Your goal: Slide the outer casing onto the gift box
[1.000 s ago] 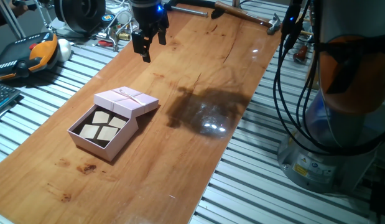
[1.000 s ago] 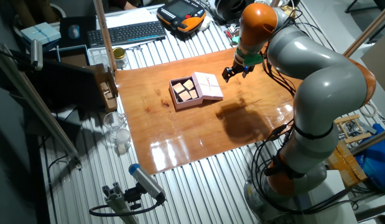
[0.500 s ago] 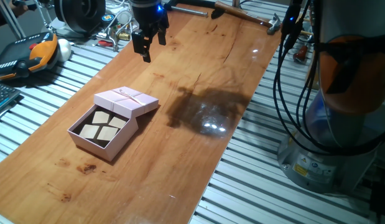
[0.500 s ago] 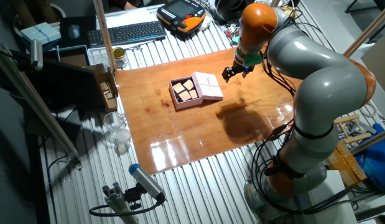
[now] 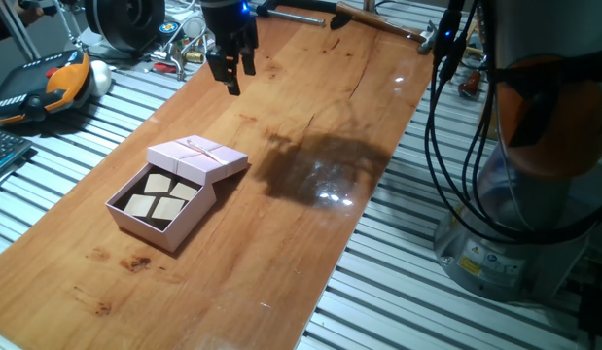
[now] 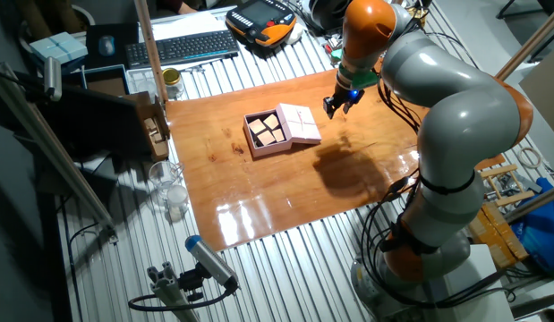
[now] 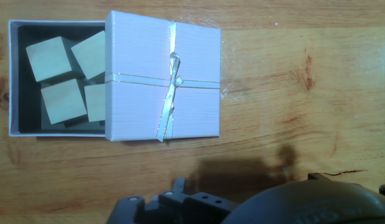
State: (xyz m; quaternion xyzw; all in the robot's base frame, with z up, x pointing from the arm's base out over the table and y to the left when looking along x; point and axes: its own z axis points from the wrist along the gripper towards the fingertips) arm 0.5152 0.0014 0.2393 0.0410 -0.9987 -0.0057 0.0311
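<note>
The flat square pale pink cardboard outer casing (image 7: 162,74), crossed by a thin ribbon tied in a small bow, lies partly over one end of the square pale pink cardboard gift box (image 7: 15,78), covering roughly a third of the tray and jutting past its end wall, so it sits askew rather than fully slid on. In the open part of the dark-lined tray, four tan square pieces (image 7: 64,74) show, two of them partly hidden under the casing's edge. Both sit together on the varnished wooden tabletop (image 5: 310,117), toward its middle, with a dark shadow and a bright glare patch on the wood beside them. The black two-finger gripper (image 5: 230,70) hangs in the air above the far part of the tabletop, well apart from casing and box, holding nothing; its fingers point down with a narrow gap visible between them. The grey and orange robot arm (image 6: 438,98) arches over from the table's side. Beyond the tabletop, on the slatted metal bench, lies an orange and black handheld pendant (image 5: 38,83), and on the far end of the tabletop a hammer (image 5: 388,24).
</note>
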